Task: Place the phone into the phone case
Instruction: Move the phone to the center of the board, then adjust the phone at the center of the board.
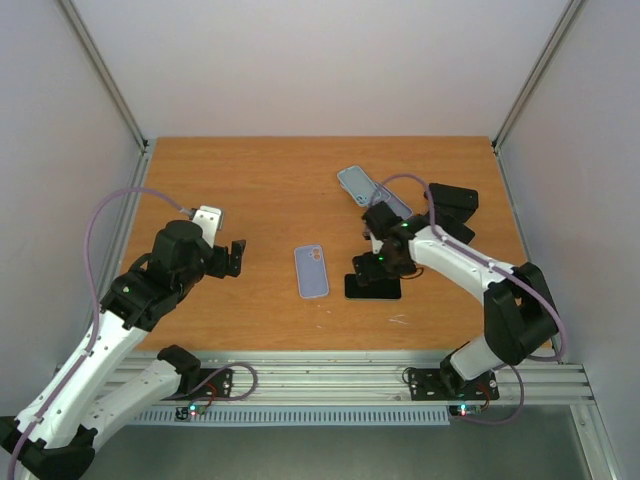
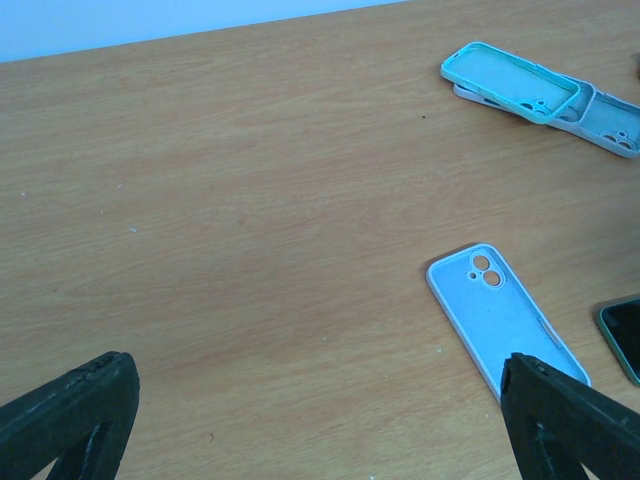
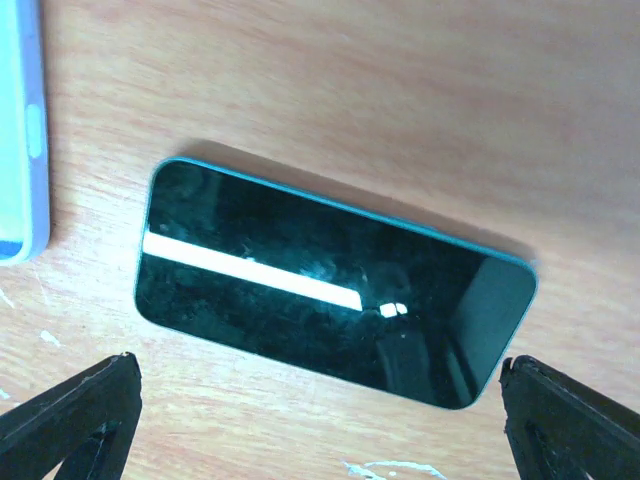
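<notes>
Black phone (image 3: 335, 290), edges free of blue case (image 2: 505, 320), under spread right pincer (image 3: 320, 410); left pincer (image 2: 320, 415) spread too.

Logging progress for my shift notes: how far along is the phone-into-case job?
Nothing is done yet: the phone lies screen-up beside the empty blue case, not touching it. In hand: the right gripper hovers over the phone, jaws open. To do: grasp it, carry it, seat it in the case.
</notes>
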`<state>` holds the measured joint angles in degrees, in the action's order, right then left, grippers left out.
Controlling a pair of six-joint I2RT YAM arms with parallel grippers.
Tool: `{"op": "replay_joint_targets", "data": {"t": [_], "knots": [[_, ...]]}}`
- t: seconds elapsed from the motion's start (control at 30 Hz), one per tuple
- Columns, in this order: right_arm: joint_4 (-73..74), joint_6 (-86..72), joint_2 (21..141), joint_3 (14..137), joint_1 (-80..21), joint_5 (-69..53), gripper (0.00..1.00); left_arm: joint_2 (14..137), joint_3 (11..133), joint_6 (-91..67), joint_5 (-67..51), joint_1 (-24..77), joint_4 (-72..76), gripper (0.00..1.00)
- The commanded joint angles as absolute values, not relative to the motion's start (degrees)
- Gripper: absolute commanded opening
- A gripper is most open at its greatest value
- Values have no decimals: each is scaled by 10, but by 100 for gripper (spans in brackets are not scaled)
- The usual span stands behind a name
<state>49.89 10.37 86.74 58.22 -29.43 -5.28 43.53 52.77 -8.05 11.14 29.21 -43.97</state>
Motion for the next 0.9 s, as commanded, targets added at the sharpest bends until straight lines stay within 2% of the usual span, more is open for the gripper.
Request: {"op": "replay_joint_targets", "data": {"t": [0.0, 0.13, 0.43, 0.87], "knots": [[588, 158, 908, 639, -382, 128, 99, 435, 523, -71, 120, 288, -417, 99], [601, 208, 937, 654, -454, 197, 99, 433, 523, -70, 118, 288, -416, 99], [550, 293, 990, 644, -547, 228, 98, 433, 523, -70, 120, 288, -416, 99], [463, 347, 1051, 643, -539, 306, 98, 434, 523, -70, 128, 288, -418, 99]]}}
